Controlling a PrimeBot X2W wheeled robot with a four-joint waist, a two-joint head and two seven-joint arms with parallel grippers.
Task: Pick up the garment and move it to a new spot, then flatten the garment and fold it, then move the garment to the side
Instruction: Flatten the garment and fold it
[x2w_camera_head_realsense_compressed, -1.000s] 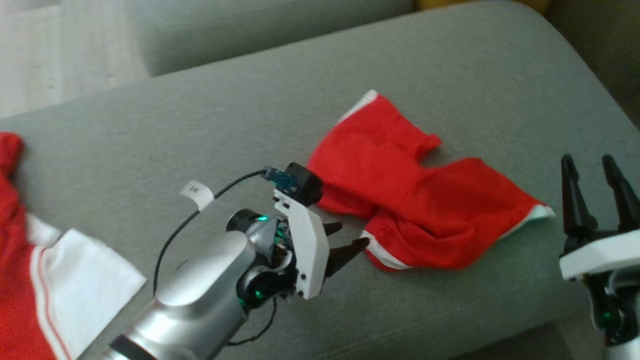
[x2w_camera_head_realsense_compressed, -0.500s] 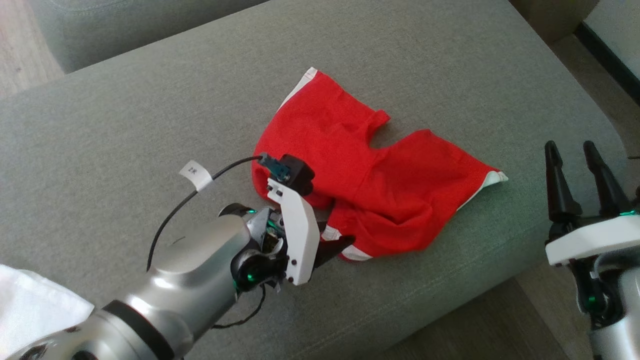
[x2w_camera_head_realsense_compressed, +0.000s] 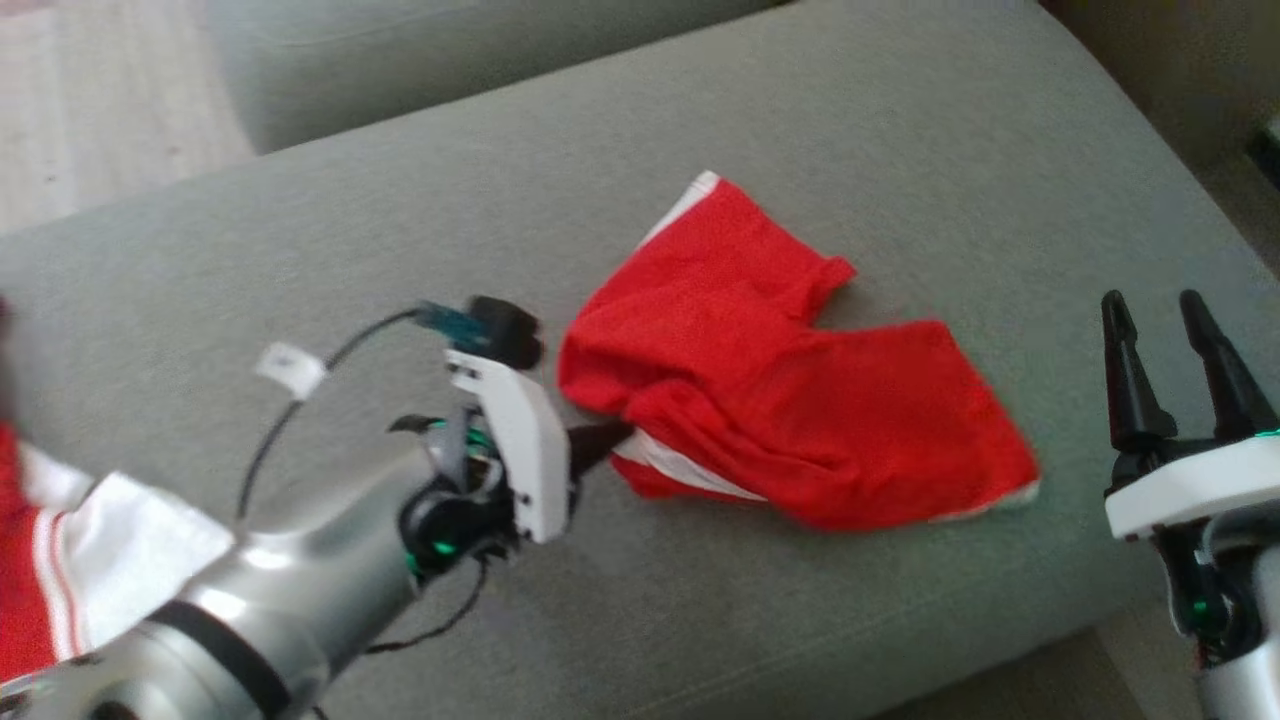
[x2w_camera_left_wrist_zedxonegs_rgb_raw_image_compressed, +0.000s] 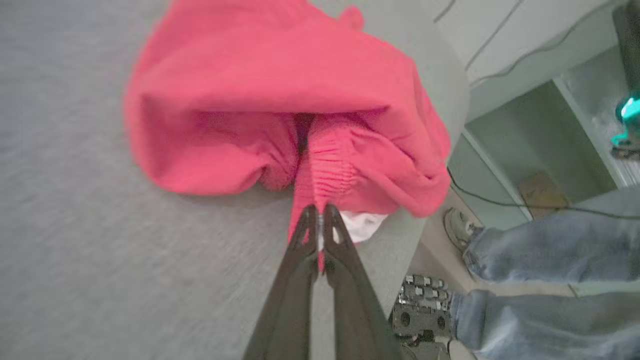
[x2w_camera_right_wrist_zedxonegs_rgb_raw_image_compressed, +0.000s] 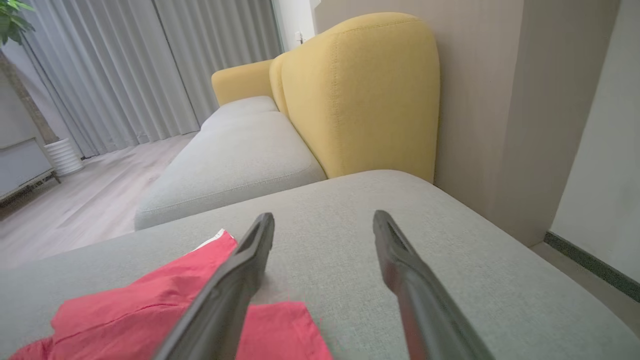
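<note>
A second ago the left gripper (x2w_camera_head_realsense_compressed: 612, 438) had its fingers apart, just short of the garment's (x2w_camera_head_realsense_compressed: 780, 400) trimmed hem. Now they are pressed together on that hem, and the cloth has bunched into a thicker fold beyond the tips. The head camera has shifted too.

The left arm reaches low across the seat (x2w_camera_head_realsense_compressed: 700, 150), fingers nearly level with it. In the left wrist view the left gripper (x2w_camera_left_wrist_zedxonegs_rgb_raw_image_compressed: 317, 212) pinches a ribbed, gathered strip, with white trim just right of the tips; the garment (x2w_camera_left_wrist_zedxonegs_rgb_raw_image_compressed: 270, 75) gapes like a pouch ahead of them.

The right gripper (x2w_camera_head_realsense_compressed: 1150, 300) points nearly level, fingers parted and empty, just past the garment's far corner. From its wrist, the right gripper (x2w_camera_right_wrist_zedxonegs_rgb_raw_image_compressed: 322, 217) points over the seat (x2w_camera_right_wrist_zedxonegs_rgb_raw_image_compressed: 350, 225), the garment (x2w_camera_right_wrist_zedxonegs_rgb_raw_image_compressed: 150, 305) beneath its left finger.

The garment is soft red knit with white edging; the seat is grey woven fabric with rounded edges.
</note>
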